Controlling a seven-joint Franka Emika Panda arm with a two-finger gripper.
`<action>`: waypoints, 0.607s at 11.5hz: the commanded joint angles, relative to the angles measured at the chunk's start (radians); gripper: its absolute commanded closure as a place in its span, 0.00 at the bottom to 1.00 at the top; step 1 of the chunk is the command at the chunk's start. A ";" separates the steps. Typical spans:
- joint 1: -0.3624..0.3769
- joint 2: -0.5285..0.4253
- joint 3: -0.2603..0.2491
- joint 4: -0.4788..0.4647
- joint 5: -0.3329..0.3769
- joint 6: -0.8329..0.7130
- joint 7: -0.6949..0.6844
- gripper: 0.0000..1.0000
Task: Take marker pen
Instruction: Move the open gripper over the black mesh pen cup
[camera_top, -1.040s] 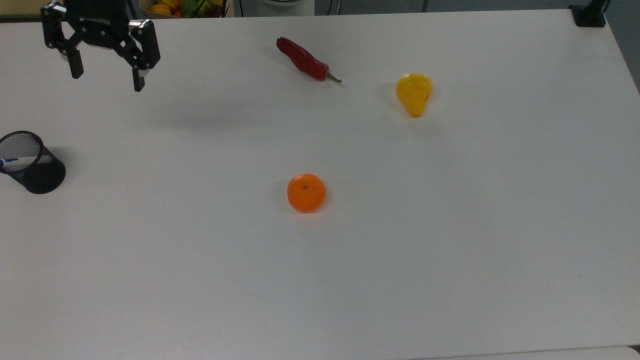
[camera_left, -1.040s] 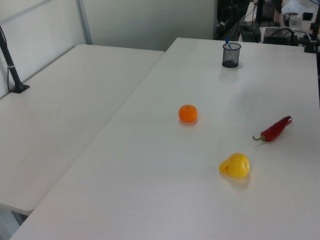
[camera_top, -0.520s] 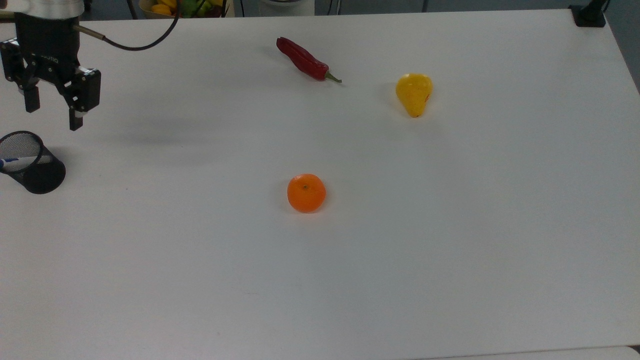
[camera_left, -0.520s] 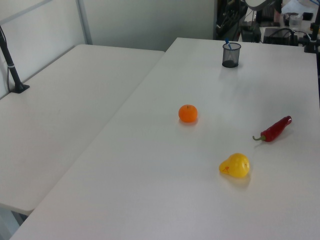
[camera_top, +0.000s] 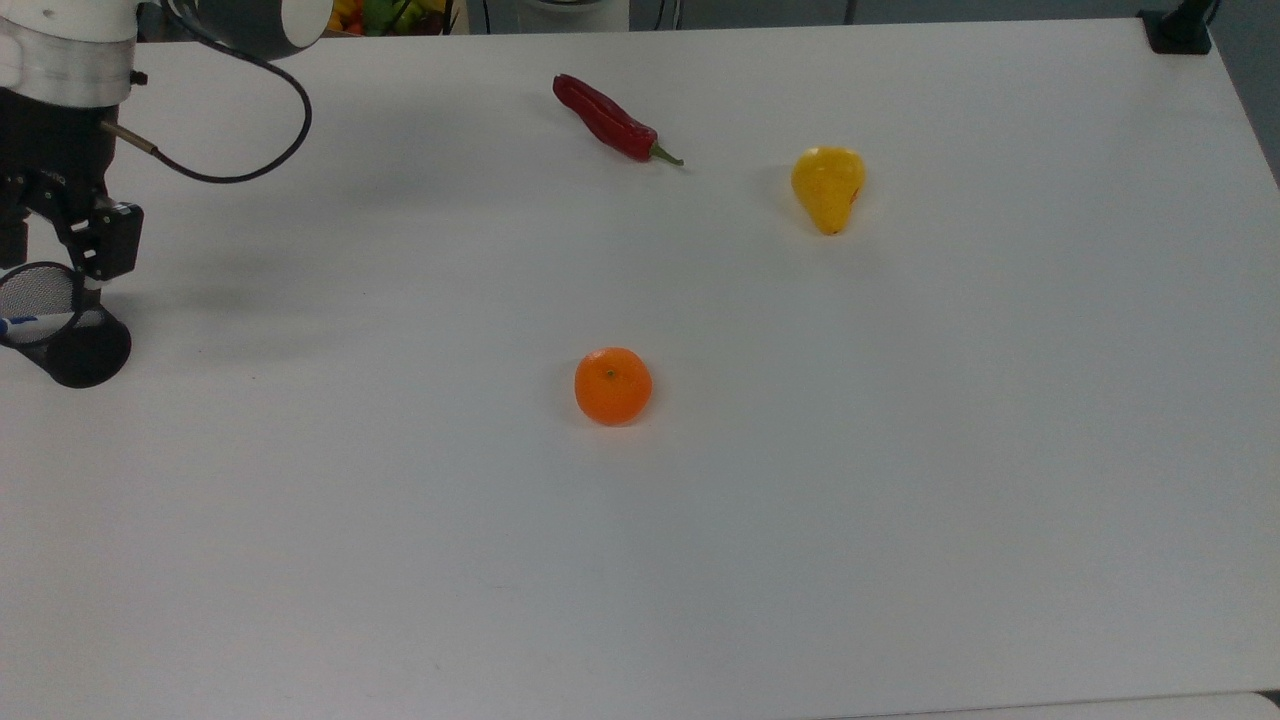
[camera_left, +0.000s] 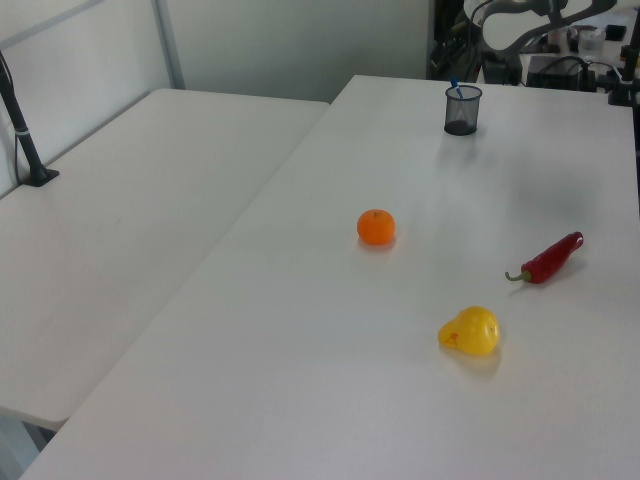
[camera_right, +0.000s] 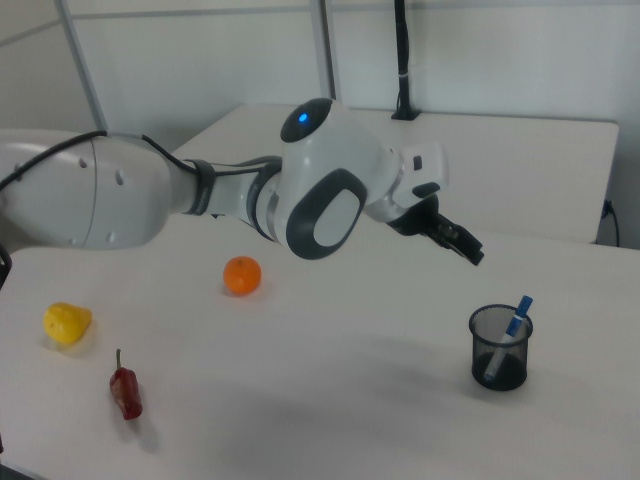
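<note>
In the top view, the gripper hangs at the table's nine o'clock edge, just above the black mesh cup; how far it is open I cannot tell. The marker pen leans inside that cup. Toward centre sits the orange; the chilli lies at twelve, the pear at one.
</note>
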 joint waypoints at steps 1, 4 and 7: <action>-0.039 0.042 -0.008 0.004 0.001 0.074 0.028 0.23; -0.070 0.073 -0.008 0.007 -0.005 0.133 0.028 0.25; -0.084 0.094 -0.010 0.007 -0.008 0.179 0.028 0.30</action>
